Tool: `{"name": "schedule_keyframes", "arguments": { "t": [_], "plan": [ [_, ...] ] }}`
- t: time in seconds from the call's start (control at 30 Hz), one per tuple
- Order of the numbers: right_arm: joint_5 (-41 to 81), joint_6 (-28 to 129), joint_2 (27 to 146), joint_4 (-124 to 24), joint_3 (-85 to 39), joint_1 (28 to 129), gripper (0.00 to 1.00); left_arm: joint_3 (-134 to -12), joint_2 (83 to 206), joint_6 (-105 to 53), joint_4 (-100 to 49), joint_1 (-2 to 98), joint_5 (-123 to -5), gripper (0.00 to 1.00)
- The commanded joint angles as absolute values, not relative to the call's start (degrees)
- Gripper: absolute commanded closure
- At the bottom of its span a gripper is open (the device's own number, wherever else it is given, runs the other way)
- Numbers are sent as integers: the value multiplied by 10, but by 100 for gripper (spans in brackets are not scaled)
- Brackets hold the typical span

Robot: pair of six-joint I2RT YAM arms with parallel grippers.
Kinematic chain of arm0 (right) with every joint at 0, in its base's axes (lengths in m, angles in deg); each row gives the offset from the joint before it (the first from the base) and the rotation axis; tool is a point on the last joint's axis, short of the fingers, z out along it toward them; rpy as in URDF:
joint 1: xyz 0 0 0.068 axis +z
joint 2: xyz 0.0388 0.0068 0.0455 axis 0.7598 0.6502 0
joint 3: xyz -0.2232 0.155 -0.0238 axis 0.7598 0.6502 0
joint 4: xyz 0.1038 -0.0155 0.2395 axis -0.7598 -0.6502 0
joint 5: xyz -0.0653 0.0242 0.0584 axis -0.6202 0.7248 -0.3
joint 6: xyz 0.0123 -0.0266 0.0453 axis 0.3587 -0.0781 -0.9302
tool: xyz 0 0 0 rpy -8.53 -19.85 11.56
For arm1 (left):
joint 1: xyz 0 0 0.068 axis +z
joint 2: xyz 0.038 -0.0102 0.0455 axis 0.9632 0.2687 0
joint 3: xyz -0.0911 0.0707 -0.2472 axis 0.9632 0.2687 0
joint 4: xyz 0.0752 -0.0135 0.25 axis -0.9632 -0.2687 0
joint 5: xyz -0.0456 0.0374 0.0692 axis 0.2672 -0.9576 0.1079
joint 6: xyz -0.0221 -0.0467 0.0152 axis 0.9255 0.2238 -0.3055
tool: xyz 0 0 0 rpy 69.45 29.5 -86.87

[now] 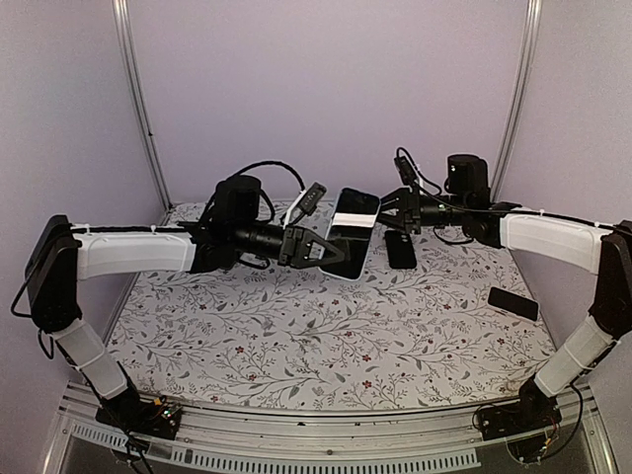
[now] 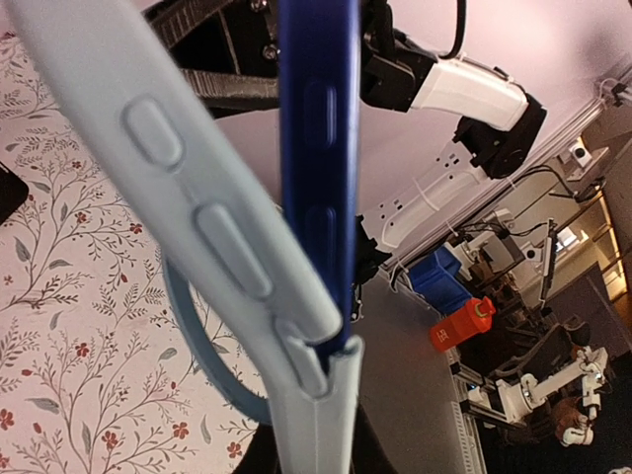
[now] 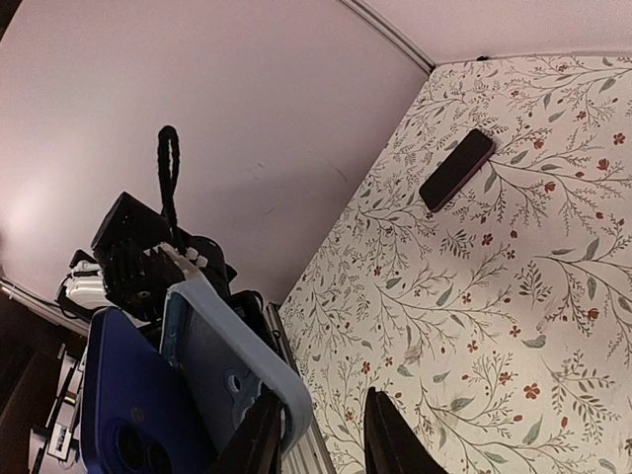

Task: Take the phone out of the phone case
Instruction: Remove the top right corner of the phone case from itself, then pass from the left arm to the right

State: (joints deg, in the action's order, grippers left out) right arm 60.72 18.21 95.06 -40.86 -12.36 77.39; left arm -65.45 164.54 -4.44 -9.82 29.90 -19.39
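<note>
I see left arm [image 1: 128,252], right arm [image 1: 548,237] stretched level to centre; left jaws clamp phone case [image 2: 197,227], right jaws open at its rim

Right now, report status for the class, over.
Left claw shut on phone case. Right claw open by its rim. Phone partly peeled out. Two other phones on table, clear.

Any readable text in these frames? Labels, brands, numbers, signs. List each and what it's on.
No text can be read in any view.
Orange bottle, in the background of the left wrist view: it has a white mark, too blurred to read.
Phone case: no print visible.
Phone: no print or logo visible.
</note>
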Motion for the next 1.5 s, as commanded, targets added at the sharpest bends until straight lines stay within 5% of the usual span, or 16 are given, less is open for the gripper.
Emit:
{"name": "schedule_keyframes", "arguments": {
  "t": [0.0,0.53,0.8,0.97,1.07,1.27,1.47],
  "plan": [
    [583,197,930,-415,-102,772,67,-682,1624,-41,76,291,-126,100],
    [660,221,915,-376,-98,802,57,-668,1688,87,181,331,-90,100],
    [676,208,918,-356,-94,804,69,-674,1700,87,159,341,-99,100],
    [663,198,917,-352,-90,804,90,-693,1708,53,88,345,-121,99],
    [641,198,915,-353,-88,804,100,-694,1709,40,59,348,-140,87],
    [580,216,904,-373,-91,804,100,-700,1709,2,-18,351,-194,52],
    [513,244,897,-410,-100,805,100,-702,1701,-32,-93,356,-262,41]
  ]
}}
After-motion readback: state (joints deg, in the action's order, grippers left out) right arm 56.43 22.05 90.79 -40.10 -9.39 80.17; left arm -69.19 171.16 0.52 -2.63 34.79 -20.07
